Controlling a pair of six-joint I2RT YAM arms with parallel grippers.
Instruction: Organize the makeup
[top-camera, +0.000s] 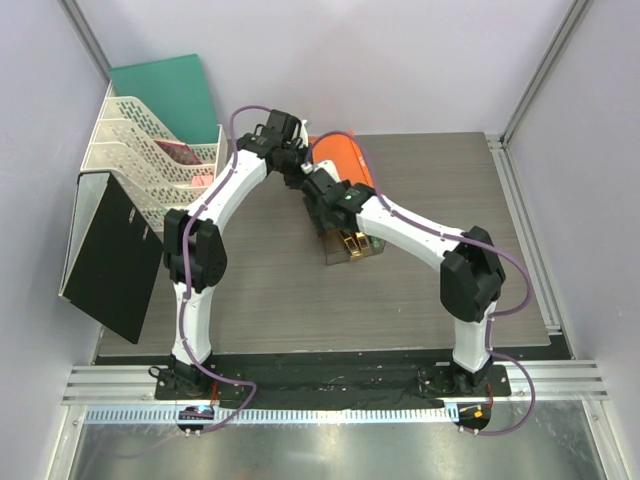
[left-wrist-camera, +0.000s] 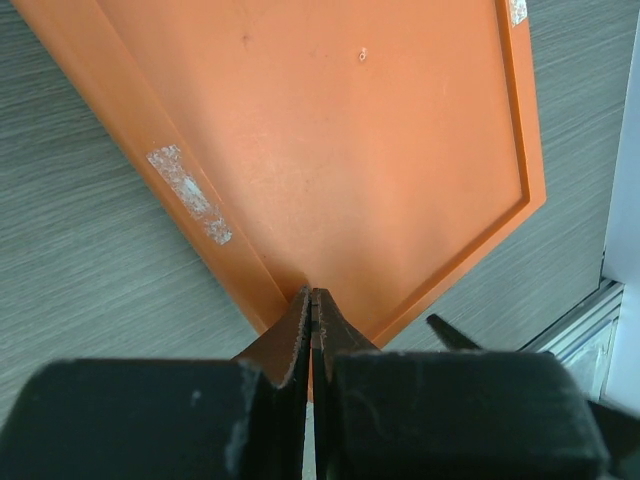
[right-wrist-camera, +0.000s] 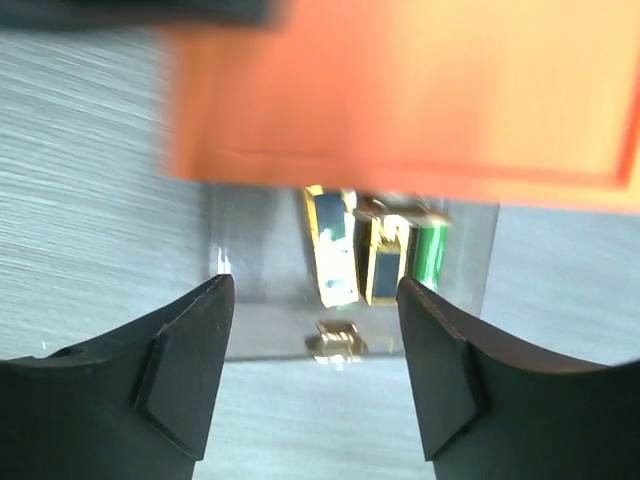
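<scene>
While your left jaws sit clenched and right jaws released, a careless push could topple the black-and-gold lipstick cases (right-wrist-camera: 335, 250), frame centre.

From above, the left arm (top-camera: 240, 180) and right arm (top-camera: 400, 225) cover most of the orange box (top-camera: 345, 160) by the far edge of the table (top-camera: 270, 290). The makeup (top-camera: 354, 244) in the clear drawer (top-camera: 332, 255) is big enough to tell apart. The right wrist view blurs the box, which hides the far ends of the lipstick cases (right-wrist-camera: 335, 250) and green tube (right-wrist-camera: 431, 256).
</scene>
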